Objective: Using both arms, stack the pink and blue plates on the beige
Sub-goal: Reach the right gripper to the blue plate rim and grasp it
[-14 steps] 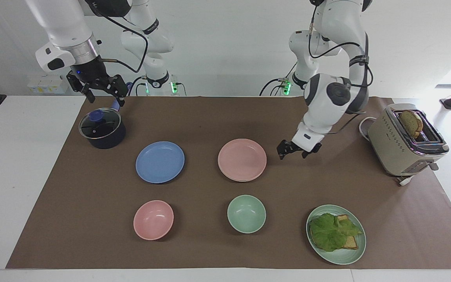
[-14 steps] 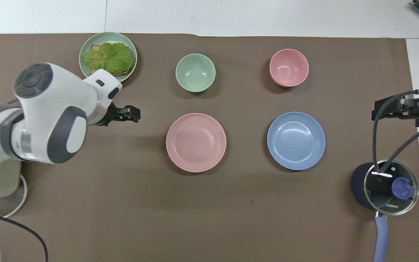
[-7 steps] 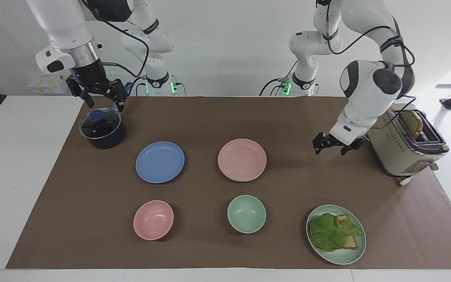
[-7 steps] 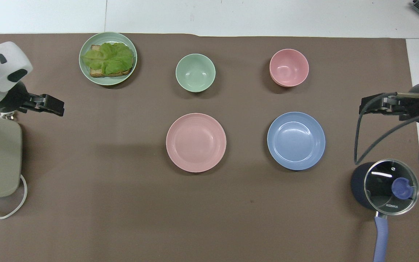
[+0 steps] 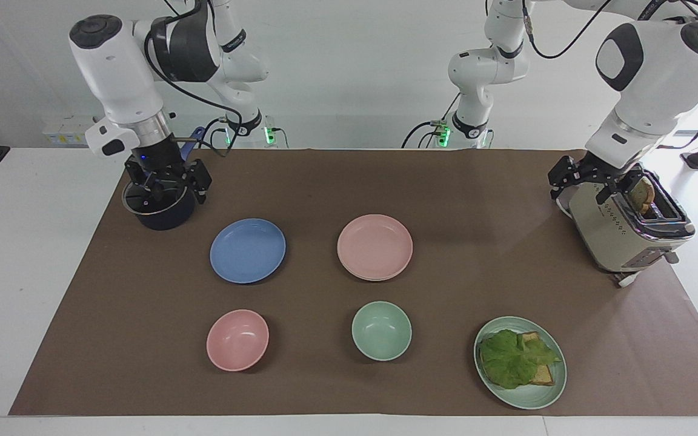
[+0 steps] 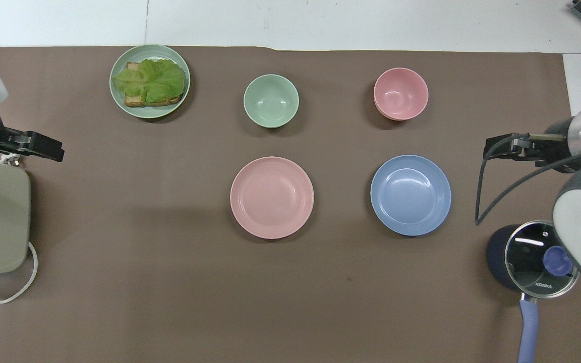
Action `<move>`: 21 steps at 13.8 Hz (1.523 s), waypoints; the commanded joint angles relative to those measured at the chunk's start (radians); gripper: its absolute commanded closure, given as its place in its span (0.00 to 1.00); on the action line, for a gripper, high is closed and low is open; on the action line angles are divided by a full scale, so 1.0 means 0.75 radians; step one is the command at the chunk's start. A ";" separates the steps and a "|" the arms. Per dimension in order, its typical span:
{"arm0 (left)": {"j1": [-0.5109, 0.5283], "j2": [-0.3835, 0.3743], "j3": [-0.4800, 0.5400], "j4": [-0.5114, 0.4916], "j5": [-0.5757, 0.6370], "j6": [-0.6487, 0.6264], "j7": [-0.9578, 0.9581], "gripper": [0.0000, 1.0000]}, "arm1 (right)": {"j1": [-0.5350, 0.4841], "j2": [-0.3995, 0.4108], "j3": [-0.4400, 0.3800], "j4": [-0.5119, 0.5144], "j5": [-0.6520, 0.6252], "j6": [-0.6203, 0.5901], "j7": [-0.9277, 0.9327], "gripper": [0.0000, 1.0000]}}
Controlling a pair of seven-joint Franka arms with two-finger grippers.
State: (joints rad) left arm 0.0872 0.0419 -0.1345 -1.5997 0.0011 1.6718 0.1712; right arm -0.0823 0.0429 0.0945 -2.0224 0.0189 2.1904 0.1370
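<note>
The pink plate lies flat in the middle of the brown mat. Beside it, toward the right arm's end, lies the blue plate. The beige plate is hidden or out of view. My right gripper hangs open and empty over the mat, clear of the lidded pot and apart from the blue plate. Up against the toaster's top edge, my left gripper is also open, holds nothing, and is well away from the pink plate.
A dark pot with a glass lid stands at the right arm's end. A beige toaster with toast stands at the left arm's end. Farther from the robots lie a pink bowl, a green bowl and a green plate with a lettuce sandwich.
My left gripper has swung away from beside the pink plate to the toaster. The right gripper has come down over the mat. The plates have not moved.
</note>
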 commanded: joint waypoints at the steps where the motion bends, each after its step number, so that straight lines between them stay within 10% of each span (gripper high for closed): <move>1: 0.004 -0.005 -0.005 0.000 0.019 -0.018 0.013 0.00 | -0.025 0.084 0.009 -0.079 0.042 0.157 -0.084 0.00; 9: 0.004 -0.005 -0.005 0.000 0.019 -0.018 0.013 0.00 | -0.027 0.209 0.009 -0.175 0.042 0.272 -0.238 0.08; 13: 0.006 -0.005 -0.005 0.000 0.019 -0.018 0.013 0.00 | -0.035 0.203 0.011 -0.196 0.044 0.270 -0.246 0.49; 16: 0.006 -0.005 -0.005 0.000 0.019 -0.018 0.013 0.00 | -0.044 0.205 0.009 -0.218 0.124 0.276 -0.352 0.60; 19: 0.006 -0.005 -0.005 0.000 0.019 -0.018 0.013 0.00 | -0.072 0.219 0.011 -0.188 0.157 0.276 -0.373 1.00; 21: 0.006 -0.005 -0.005 0.000 0.019 -0.018 0.013 0.00 | -0.070 0.215 0.011 -0.173 0.228 0.272 -0.397 1.00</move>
State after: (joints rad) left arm 0.0872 0.0421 -0.1348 -1.6002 0.0011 1.6717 0.1713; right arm -0.1233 0.2097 0.0936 -2.1568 0.1284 2.3785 -0.1141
